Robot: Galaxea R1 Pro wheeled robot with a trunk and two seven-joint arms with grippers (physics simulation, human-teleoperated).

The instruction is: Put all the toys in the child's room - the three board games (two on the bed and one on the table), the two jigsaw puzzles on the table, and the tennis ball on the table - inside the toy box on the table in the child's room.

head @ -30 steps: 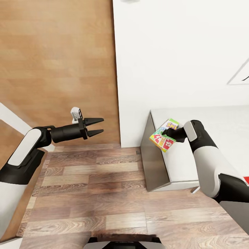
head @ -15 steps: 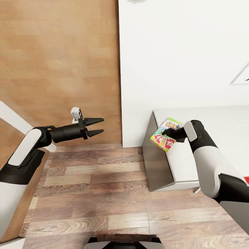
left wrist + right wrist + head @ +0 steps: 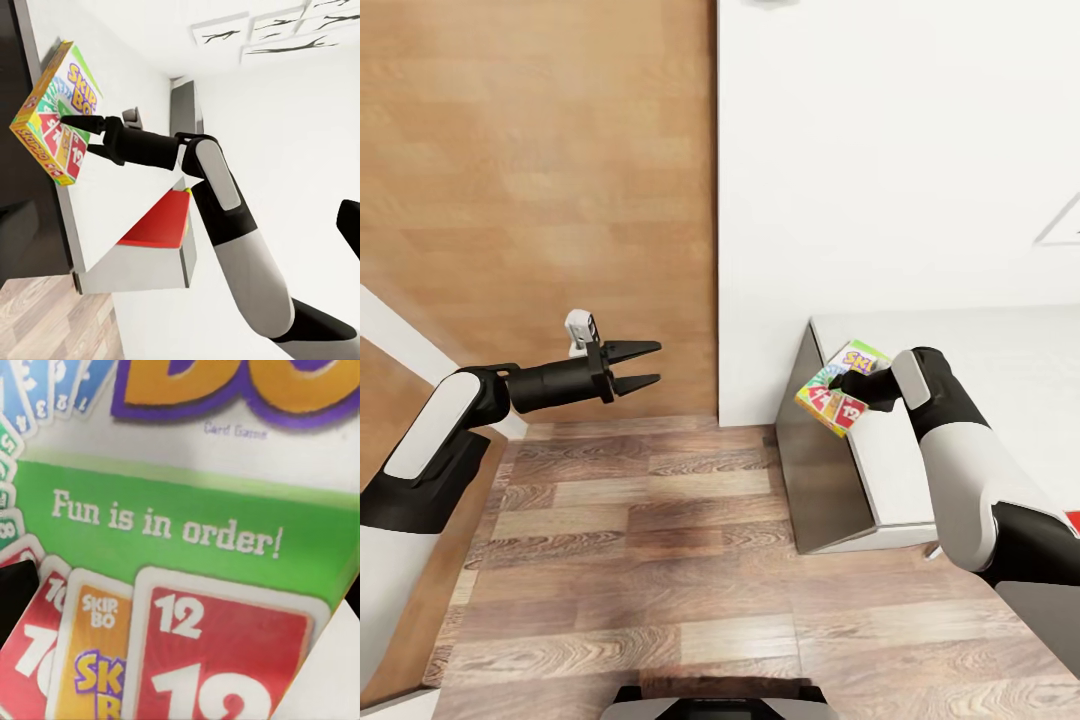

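The "SKIP BO" board game (image 3: 838, 388), a white, green and red printed box, hangs tilted in the air over the dark grey end of the table (image 3: 1000, 350). My right gripper (image 3: 844, 386) is shut on it. The left wrist view shows the same box (image 3: 52, 112) with the right gripper (image 3: 75, 133) clamped on its edge. In the right wrist view the box's printed face (image 3: 195, 532) sits very close. My left gripper (image 3: 637, 366) stands open with nothing in it, over the floor to the left and well apart from the table.
The table's dark grey end panel (image 3: 815, 480) stands on the wood floor (image 3: 640, 560). A white wall (image 3: 900, 150) rises behind it and a brown wood panel (image 3: 530, 180) to the left. A red flat thing (image 3: 159, 220) lies on the tabletop by my right arm.
The whole head view has shifted, so the wall edge and table sit further right in the picture. Both arms keep their pose, and the board game stays in the right gripper.
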